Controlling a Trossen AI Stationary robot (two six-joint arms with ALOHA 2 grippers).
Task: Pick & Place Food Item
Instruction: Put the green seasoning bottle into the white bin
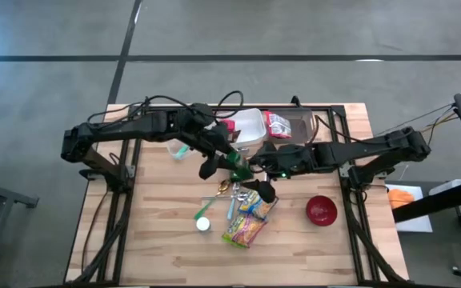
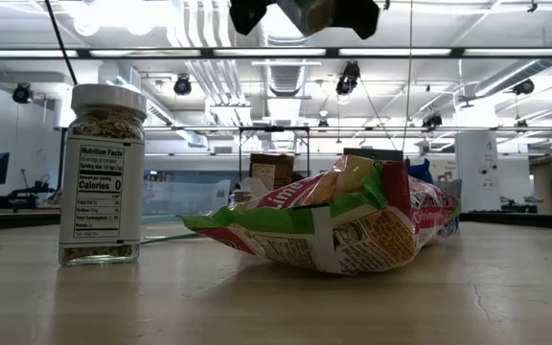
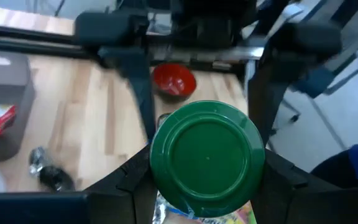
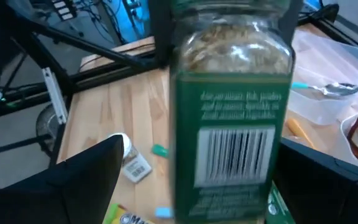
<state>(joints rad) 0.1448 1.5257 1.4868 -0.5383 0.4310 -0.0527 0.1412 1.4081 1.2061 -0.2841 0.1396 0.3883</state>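
The wooden table (image 1: 166, 240) carries a loose scatter of things, and both dark arms reach in over its middle from either side. Toward the far edge sits a clear plastic container (image 1: 250, 126), with a red-and-white packet (image 1: 278, 124) in the tray beside it. Nearer the front lies a colourful snack bag (image 1: 249, 220), flat on the wood, and off to its right a small red bowl (image 1: 321, 210) stands alone. A white-capped spice jar (image 2: 102, 172) stands upright left of the bag in the low view, apart from it.

The task's thing at this moment appears to be the green-lidded jar (image 3: 207, 157) — it is off the table, held up over the centre just above the snack bag. The left gripper (image 1: 229, 160) has its fingers pinched on the jar's sides, with the lid facing its wrist camera. The right gripper (image 1: 256, 180) faces the same jar from the other side, its jaws spread wide on either flank of the label, not closed on it.

So the pick looks done; the place is not. This reads as a hand-over in mid-air — the right gripper has yet to close, the left to let go, and the jar still needs setting down wherever it is meant to go, which the pictures do not reveal.
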